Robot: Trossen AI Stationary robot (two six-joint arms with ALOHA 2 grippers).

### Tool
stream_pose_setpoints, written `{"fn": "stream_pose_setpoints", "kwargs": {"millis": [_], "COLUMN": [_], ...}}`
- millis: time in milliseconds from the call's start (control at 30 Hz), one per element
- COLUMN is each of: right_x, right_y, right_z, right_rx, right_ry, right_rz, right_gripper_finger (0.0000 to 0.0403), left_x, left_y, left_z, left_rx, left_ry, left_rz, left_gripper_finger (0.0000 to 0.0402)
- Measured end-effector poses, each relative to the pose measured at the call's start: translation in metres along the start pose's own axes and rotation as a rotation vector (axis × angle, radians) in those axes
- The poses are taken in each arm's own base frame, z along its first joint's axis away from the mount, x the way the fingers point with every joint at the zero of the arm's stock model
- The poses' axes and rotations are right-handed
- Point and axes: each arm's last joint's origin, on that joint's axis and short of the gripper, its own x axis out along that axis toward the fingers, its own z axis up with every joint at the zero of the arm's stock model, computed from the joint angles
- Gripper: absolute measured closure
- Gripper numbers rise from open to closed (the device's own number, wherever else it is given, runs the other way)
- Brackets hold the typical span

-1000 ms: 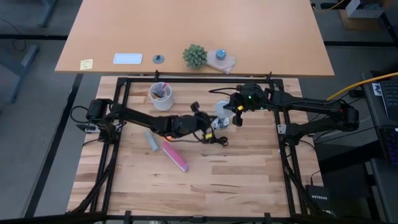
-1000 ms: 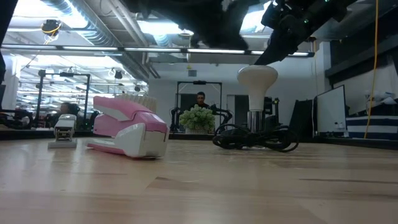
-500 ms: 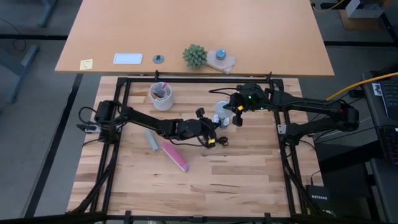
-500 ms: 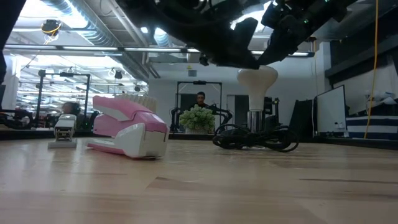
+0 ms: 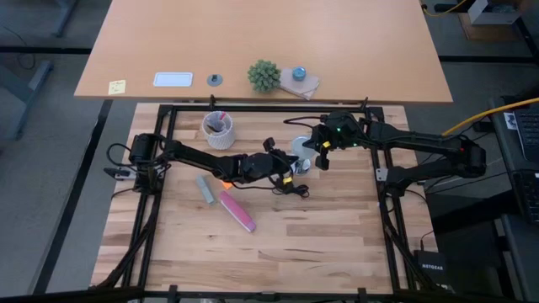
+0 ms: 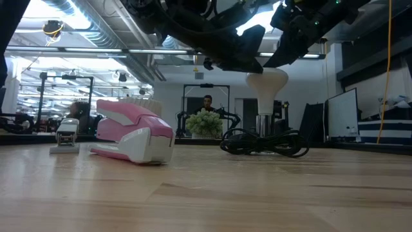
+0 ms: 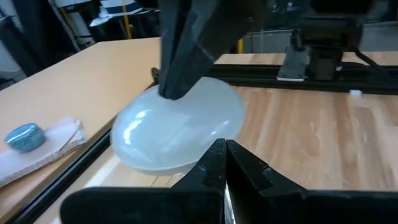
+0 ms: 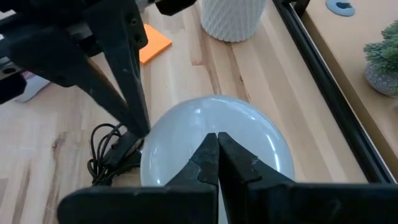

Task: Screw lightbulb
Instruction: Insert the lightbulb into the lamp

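Pink stapler (image 6: 132,132) lay nearest on bench (image 5: 278,244), well short of lightbulb (image 6: 266,82). Lightbulb stood upright beyond it, in metal socket (image 6: 264,124) ringed by black cord (image 6: 264,143): long axis vertical, round top up, screw base down.

Left gripper (image 7: 225,163) hovered just beside the dome, fingers pinched together, grasping nothing. Right gripper (image 8: 217,155) hung right over the dome, fingers likewise clenched and empty.

Risks, as judged: clenched fingers could only nudge the slick dome, not turn it; a sideways push might cross-thread the base or tip the socket; both arms crowded the bulb, collision likely.
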Motion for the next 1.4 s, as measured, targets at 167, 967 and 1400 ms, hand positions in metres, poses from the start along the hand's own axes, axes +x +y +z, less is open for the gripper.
{"fn": "stream_pose_setpoints", "kwargs": {"millis": [167,967,1400], "right_x": [0.0,0.0,0.0], "right_y": [0.0,0.0,-0.001], "right_z": [0.0,0.0,0.0], "right_rx": [0.0,-0.002,-0.001], "right_ry": [0.0,0.003,0.008], "right_rz": [0.0,-0.015,-0.049], "right_gripper_finger": [0.0401,0.0401,0.0401], "left_x": [-0.001,0.007,-0.021], "left_y": [0.002,0.021,-0.033], "left_z": [-0.001,-0.001,-0.001], "left_rx": [-0.01,0.009,0.02], "left_ry": [0.012,0.017,0.019], "left_rz": [0.093,0.202,-0.015], "left_gripper_finger": [0.0401,0.0401,0.0401]}}
